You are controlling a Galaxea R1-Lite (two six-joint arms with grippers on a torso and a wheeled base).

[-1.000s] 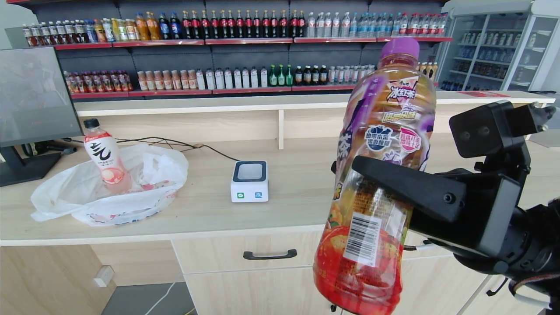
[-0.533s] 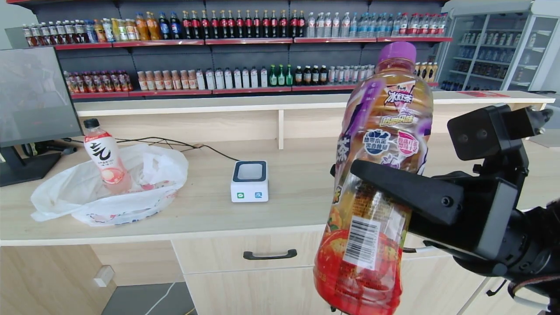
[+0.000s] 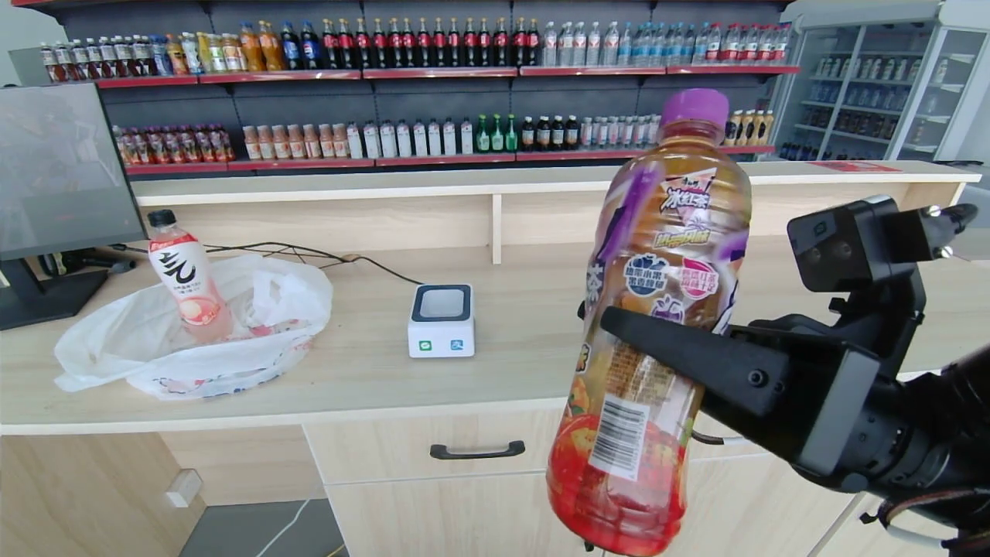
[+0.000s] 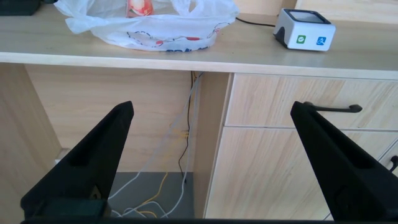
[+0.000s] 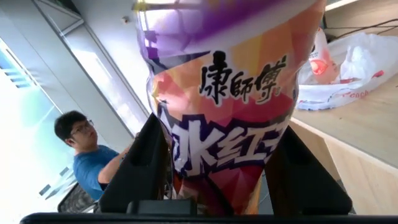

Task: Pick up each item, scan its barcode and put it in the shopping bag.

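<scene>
My right gripper (image 3: pixel 594 313) is shut on a large iced-tea bottle (image 3: pixel 657 325) with a purple cap, held upright and slightly tilted in front of the counter at the right, its barcode facing the head view. In the right wrist view the bottle (image 5: pixel 230 93) sits between both fingers (image 5: pixel 143 162). The white scanner (image 3: pixel 441 319) stands at the counter's middle. To its left lies the white shopping bag (image 3: pixel 193 340) with a pink bottle (image 3: pixel 186 278) standing in it. My left gripper (image 4: pixel 211 106) is open and holds nothing, below the counter's edge; beyond it are the bag (image 4: pixel 155 25) and scanner (image 4: pixel 305 29).
A monitor (image 3: pixel 62 170) stands at the counter's far left, with cables (image 3: pixel 309 254) running behind the bag. A raised ledge (image 3: pixel 495 182) backs the counter, with drink shelves beyond. Below the top is a drawer with a black handle (image 3: pixel 477 450).
The right gripper and the iced-tea bottle have dropped a little and shifted slightly left. The bag, scanner and pink bottle have not moved.
</scene>
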